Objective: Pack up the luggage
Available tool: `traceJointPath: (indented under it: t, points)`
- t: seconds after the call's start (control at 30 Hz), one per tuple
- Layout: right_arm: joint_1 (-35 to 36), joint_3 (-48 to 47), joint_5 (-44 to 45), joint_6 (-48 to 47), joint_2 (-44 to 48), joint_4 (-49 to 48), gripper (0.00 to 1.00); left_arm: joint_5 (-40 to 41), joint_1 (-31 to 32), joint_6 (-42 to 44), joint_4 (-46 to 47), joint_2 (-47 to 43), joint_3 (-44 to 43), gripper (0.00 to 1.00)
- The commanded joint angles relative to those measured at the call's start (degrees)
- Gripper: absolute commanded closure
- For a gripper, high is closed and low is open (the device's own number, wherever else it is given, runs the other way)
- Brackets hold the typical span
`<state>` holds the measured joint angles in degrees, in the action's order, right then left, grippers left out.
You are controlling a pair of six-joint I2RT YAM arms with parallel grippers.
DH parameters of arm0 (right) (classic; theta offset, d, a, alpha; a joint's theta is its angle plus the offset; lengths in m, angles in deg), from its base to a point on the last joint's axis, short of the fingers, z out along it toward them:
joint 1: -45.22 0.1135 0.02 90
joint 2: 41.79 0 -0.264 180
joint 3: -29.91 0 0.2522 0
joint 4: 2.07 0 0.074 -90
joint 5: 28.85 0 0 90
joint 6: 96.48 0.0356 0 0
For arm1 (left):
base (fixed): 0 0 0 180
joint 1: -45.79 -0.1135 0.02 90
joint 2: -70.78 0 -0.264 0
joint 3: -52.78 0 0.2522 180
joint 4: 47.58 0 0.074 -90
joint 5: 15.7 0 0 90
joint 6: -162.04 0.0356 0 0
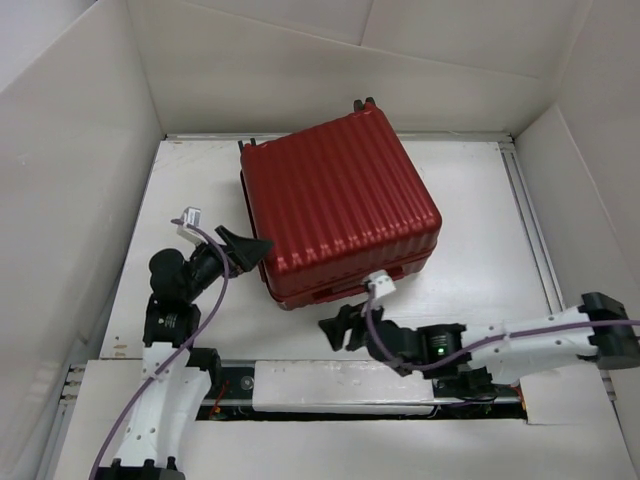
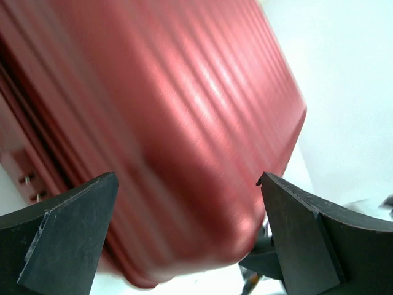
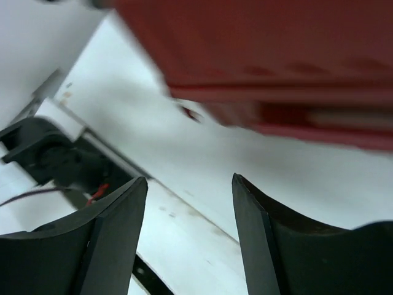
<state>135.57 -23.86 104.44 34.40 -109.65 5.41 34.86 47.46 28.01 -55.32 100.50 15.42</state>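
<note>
At the left of the overhead view, the left gripper sits at the lower-left corner of the luggage, with its jaws spread wide. In its own wrist view the ribbed shell fills the space ahead of them. I can't tell whether a fingertip touches the shell. I'd guess it is there to steady that corner.

The suitcase lies flat on its broad side in the middle of the white table, with both halves shut together, so the packing looks about done. It is nearly square. The ribs, and I'd judge its long axis, run from bottom to top of the frame, leaning slightly. The small wheels point toward the top.

Just below its near edge, right of centre, the right gripper hovers with its jaws parted. It holds nothing and is clear of the shell.
</note>
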Motion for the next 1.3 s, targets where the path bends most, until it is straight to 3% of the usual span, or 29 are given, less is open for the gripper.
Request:
traceJointPath:
  t: [0.0, 0.1, 0.2, 0.37, 0.53, 0.7, 0.93, 1.13, 1.27]
  points:
    - [-0.43, 6.77, 7.15, 20.04, 8.77, 19.52, 0.37, 6.54, 0.26, -0.62, 0.58, 1.31, -8.98, 0.0]
    - [-2.27, 11.7, 7.78, 27.04, 15.35, 25.96, 0.37, 14.62, 0.26, -0.62, -1.45, 3.76, -15.14, 0.0]
    - [-8.67, 13.2, 6.29, 27.67, 17.75, 25.97, 0.3, 18.95, 0.26, -2.54, -1.45, 8.23, -17.88, 0.0]
    - [-19.13, 12.07, 1.72, 17.34, 14.95, 18.17, 0.2, 19.86, -3.6, -6.05, 1.43, 20.71, -21.41, 0.0]
    - [-24.69, 8.99, -1.71, 10.89, 8.19, 14.2, 0.17, 21.95, -4.92, -5.99, 2.86, 38.0, -27.02, 0.0]
    - [-25.31, 8.71, -2.33, 8.08, 5.98, 14.19, 0.17, 20.72, -7.03, -5.36, 3.47, 52.88, -40.08, 0.0]
    - [-26.36, 12.14, -4.26, 4.03, 10.81, 13.05, 0.19, 22.21, -7.56, -3.08, -3.56, 73.89, -61.89, 0.0]
    - [-26.36, 15.92, -7.25, 0.17, 17.39, 9.89, 0.19, 9.84, -8.09, -7.55, 0.47, 90.04, -72.46, 0.0]
    - [-26.36, 17.15, -7.77, 0.16, 19.07, 9.89, 0.19, 5.17, -7.04, -10.02, 2.94, 95.61, -77.38, 0.0]
